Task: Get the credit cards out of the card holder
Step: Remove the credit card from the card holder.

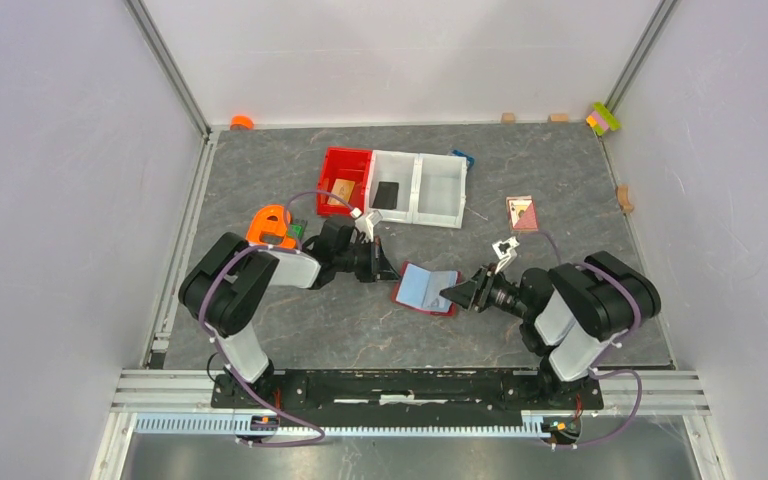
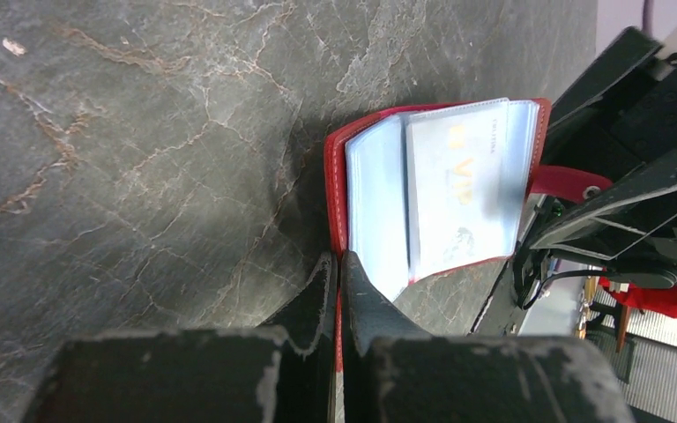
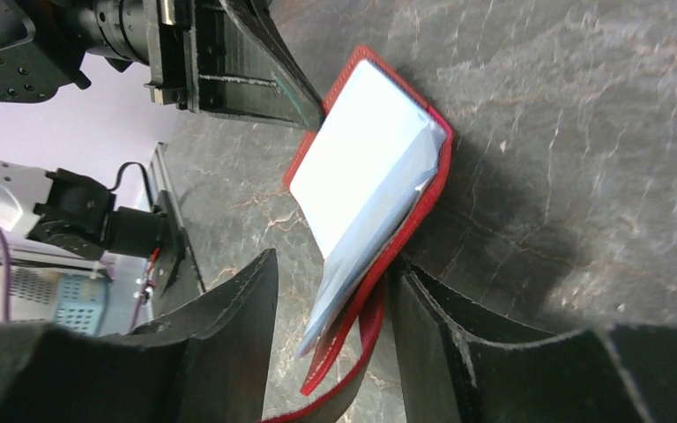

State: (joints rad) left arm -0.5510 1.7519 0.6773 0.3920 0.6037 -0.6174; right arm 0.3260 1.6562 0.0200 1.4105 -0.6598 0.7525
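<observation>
Where the card holder (image 1: 427, 289) lay: open in the middle, between the two hands, well clear of every edge of the desk (image 1: 360, 335).
Left hand (image 2: 339, 269): pinched shut on the holder's red left edge.
Right hand (image 3: 335, 269): fingers apart, straddling the opposite red edge with a gap showing.
Open room: bare desk in front of the holder; a red bin (image 1: 327, 180) and white bins (image 1: 440, 156) stood behind it.
Credit cards: tan-orange card (image 1: 341, 192) in the red bin, black card (image 1: 387, 194) in a white bin, pale card (image 2: 463, 189) in the holder's clear sleeve.
Writing: gold "VIP" on the pale card; the smaller print was too small to read.
</observation>
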